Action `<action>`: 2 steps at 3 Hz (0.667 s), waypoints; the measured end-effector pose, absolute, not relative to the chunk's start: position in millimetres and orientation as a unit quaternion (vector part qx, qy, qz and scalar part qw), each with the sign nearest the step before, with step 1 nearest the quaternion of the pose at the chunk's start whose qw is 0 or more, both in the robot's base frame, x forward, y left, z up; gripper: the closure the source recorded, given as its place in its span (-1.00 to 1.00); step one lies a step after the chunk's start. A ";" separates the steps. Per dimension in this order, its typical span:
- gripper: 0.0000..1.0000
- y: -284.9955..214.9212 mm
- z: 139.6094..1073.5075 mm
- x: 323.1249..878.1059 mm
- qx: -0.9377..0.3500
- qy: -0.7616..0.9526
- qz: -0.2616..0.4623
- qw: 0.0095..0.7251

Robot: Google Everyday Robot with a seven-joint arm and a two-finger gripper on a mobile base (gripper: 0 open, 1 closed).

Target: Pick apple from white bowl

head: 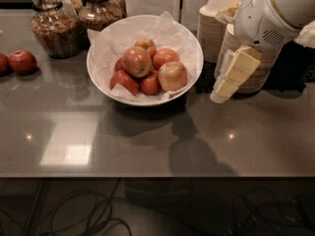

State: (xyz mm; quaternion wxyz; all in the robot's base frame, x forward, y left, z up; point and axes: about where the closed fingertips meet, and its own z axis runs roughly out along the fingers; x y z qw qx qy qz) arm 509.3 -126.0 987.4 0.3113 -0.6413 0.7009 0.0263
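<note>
The white bowl [193,42], wide and lined with crinkled white paper, stands at the back middle of the grey counter. Several apples lie in it. The large glossy red-orange apple [136,61] with a yellowish blush sits on top of the pile, left of centre. A paler apple [173,75] lies at the right of the pile. My gripper [227,81] hangs just right of the bowl's rim, angled down and to the left, above the counter and clear of the apples. It holds nothing.
Two glass jars [53,24] [101,9] stand behind the bowl at the left. Small dark red apples [22,61] lie at the far left. Stacks of beige paper bowls [214,24] [257,73] stand behind the gripper. The counter's front edge [147,175] runs across the bottom.
</note>
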 end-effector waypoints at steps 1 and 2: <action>-1.00 -90.6 984.9 547.2 -0.646 0.675 0.048 0.352; -1.00 -51.5 978.4 588.7 -0.656 0.646 0.086 0.380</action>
